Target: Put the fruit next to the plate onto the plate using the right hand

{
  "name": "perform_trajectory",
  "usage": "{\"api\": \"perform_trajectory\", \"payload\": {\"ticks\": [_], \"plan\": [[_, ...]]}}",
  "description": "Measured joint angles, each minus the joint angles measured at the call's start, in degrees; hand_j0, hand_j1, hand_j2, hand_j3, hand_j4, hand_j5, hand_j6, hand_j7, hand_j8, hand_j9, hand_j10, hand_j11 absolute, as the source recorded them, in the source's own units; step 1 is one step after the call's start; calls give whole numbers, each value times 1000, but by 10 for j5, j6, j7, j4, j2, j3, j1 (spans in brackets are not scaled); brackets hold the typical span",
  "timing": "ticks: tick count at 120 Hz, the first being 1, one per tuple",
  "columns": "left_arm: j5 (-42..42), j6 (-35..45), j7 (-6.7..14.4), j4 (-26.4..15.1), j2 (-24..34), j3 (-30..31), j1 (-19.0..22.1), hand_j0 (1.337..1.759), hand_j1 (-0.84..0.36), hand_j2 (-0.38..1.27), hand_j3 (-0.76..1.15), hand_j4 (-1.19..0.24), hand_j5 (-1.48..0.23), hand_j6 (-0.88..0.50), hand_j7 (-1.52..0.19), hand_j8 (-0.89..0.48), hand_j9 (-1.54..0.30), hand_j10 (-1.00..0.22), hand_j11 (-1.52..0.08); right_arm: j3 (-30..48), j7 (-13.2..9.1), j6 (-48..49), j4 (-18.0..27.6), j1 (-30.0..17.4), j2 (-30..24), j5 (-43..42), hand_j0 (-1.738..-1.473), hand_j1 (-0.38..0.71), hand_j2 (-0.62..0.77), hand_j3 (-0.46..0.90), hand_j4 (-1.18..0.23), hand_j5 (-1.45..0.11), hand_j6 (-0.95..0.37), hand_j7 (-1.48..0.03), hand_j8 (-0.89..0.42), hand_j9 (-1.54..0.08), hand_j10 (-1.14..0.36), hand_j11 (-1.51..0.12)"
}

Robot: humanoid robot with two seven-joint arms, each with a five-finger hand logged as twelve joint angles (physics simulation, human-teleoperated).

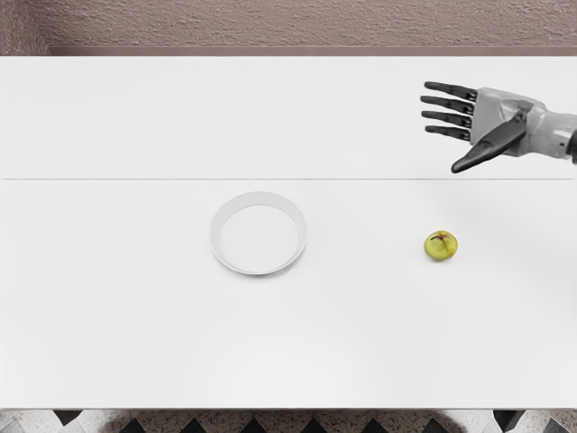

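On the white table in the head view, the yellow-green fruit sits alone, well right of the empty plate. Right hand hovers up and beyond the fruit, fingers spread, holding nothing, likely staged for a reach down. Fruit lies on the hand's side, an easy approach.

A white, evenly lit surface crossed by one thin horizontal seam fills most of the view, with a rough-textured brown wall behind its far edge and a black-and-speckled checkered floor below its near edge.
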Motion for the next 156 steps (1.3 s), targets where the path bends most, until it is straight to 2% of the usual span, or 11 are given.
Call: {"api": "perform_trajectory", "payload": {"ticks": [32,45,51,60,76,98,115,142,156], "plan": [[0,0,0,0,0,0,0,1658,325,4,0,-21,-27,-21,-27,-21,-27,-21,-27,0,0,0,0,0,-4,-4,-1658,-349,2,0,0,0,2,0,1,0,1,0],[0,0,0,0,0,0,0,1658,325,4,0,-21,-27,-21,-27,-21,-27,-21,-27,3,9,0,0,-2,-4,-42,-1658,-349,2,0,0,0,1,0,1,0,1,0],[0,0,0,0,0,0,0,1658,325,4,0,-21,-27,-21,-27,-21,-27,-21,-27,4,32,0,1,-3,-3,-73,-1658,-349,2,0,0,0,1,0,1,0,1,0],[0,0,0,0,0,0,0,1658,325,4,0,-21,-27,-21,-27,-21,-27,-21,-27,5,91,0,3,-3,-3,-133,-1658,-349,2,0,0,0,1,0,1,0,1,0],[0,0,0,0,0,0,0,1658,325,4,0,-21,-27,-21,-27,-21,-27,-21,-27,6,176,0,33,-10,-5,-227,-1658,-349,2,0,0,0,0,0,0,0,0,0],[0,0,0,0,0,0,0,1658,325,4,0,-21,-27,-21,-27,-21,-27,-21,-27,7,262,0,78,-36,-26,-311,-1658,-349,3,0,-1,0,-1,0,-1,0,-1,0],[0,0,0,0,0,0,0,1658,325,4,0,-21,-27,-21,-27,-21,-27,-21,-27,6,303,-2,99,-58,-44,-343,-1658,-349,3,0,-1,0,-2,0,-1,0,-1,0],[0,0,0,0,0,0,0,1658,325,4,0,-21,-27,-21,-27,-21,-27,-21,-26,1,366,-45,104,-99,-49,-377,-1658,-349,4,0,-2,0,-3,0,-2,0,-1,0],[0,0,0,0,0,0,0,1658,325,4,0,-21,-27,-21,-27,-21,-27,-21,-26,0,384,-72,103,-124,-49,-388,-1658,-349,4,0,-2,0,-3,0,-2,0,-2,0]]}}
